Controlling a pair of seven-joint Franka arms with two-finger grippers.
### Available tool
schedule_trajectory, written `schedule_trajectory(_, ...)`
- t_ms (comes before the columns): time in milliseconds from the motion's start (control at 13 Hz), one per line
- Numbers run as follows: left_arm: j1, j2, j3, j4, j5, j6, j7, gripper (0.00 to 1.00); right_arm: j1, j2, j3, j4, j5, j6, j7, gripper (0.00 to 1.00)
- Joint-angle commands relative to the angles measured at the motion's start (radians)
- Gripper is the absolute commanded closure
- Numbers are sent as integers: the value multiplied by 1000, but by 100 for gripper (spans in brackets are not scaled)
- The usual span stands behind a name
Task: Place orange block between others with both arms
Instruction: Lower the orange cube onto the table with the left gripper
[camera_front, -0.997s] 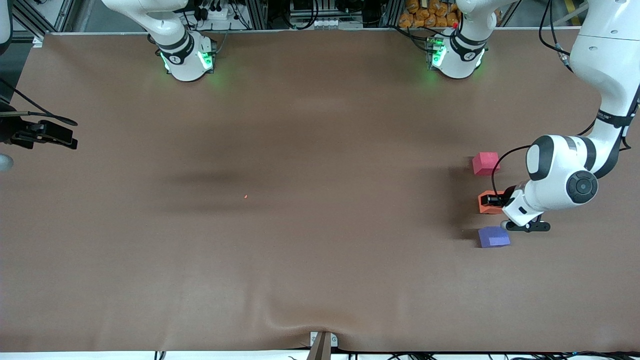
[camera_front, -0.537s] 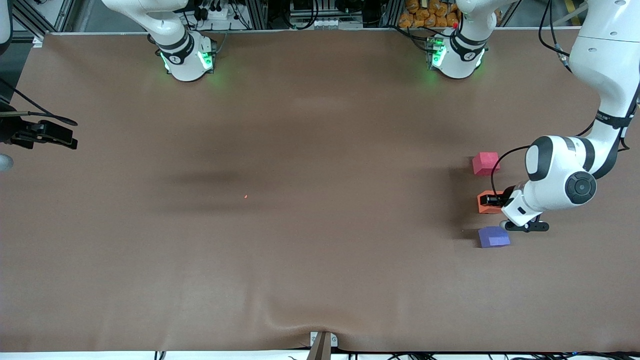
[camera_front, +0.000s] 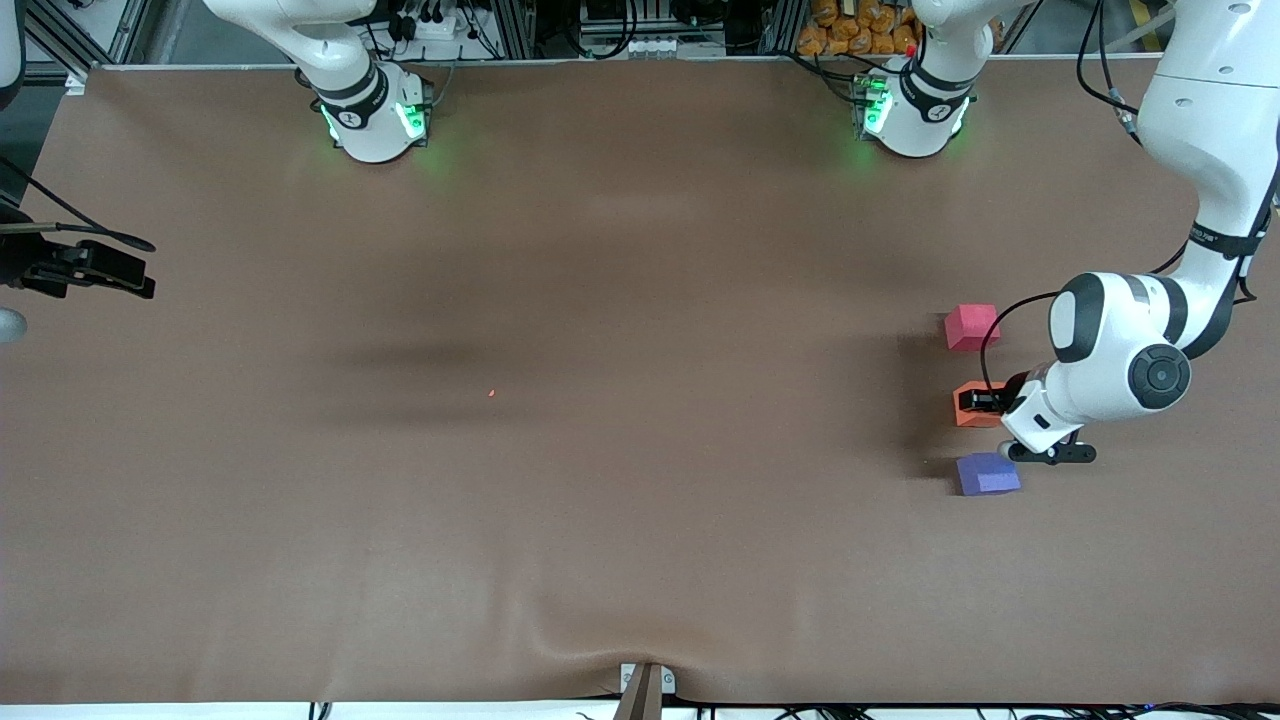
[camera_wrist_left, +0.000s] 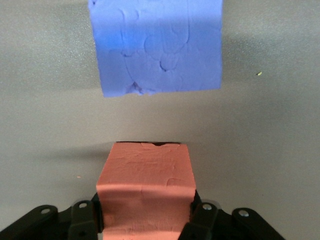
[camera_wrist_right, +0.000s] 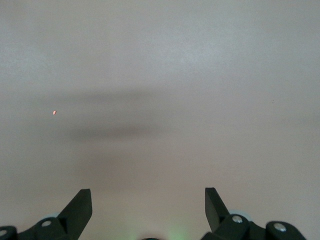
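Observation:
The orange block (camera_front: 966, 415) (camera_wrist_left: 145, 175) is in line between the pinkish-red cube (camera_front: 971, 326) and the purple-blue cube (camera_front: 987, 473) (camera_wrist_left: 157, 45), near the left arm's end of the table. My left gripper (camera_front: 985, 402) (camera_wrist_left: 145, 212) is shut on the orange block, one finger on each side. The block is low over the brown cloth; whether it touches I cannot tell. A gap separates it from each neighbour. My right gripper (camera_front: 100, 272) (camera_wrist_right: 146, 197) waits open and empty over the right arm's end of the table.
A brown cloth (camera_front: 600, 500) covers the table and wrinkles near its front edge (camera_front: 590, 650), by a small clamp (camera_front: 645, 685). A tiny red speck (camera_front: 491, 392) (camera_wrist_right: 54, 112) lies on the cloth near the middle.
The left arm's wrist has hardly moved. The orange block, the two other cubes and the right arm have stayed in place.

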Motion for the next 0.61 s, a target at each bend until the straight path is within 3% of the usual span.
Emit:
schedule_trajectory(0,3,10,-3,2,22,16,8,86,-16,-20,20,-21,-17,-2,12,0)
schedule_trajectory(77,3,10,-3,2,22,16,8,84,-16,-20,20,-21,-17,-2,11,0)
schedule_trajectory(153,3,12,-3,2,22,16,8,74,-16,-20,20,-22,-17,-2,11,0)
schedule_trajectory(307,3,18,-3,2,24,17,8,0,-16,-17,20,-25,-17,1,11,0)
schedule_trajectory(537,-9,16,-3,2,24,17,7,0,-16,-15,20,-35,-17,12,9,0)
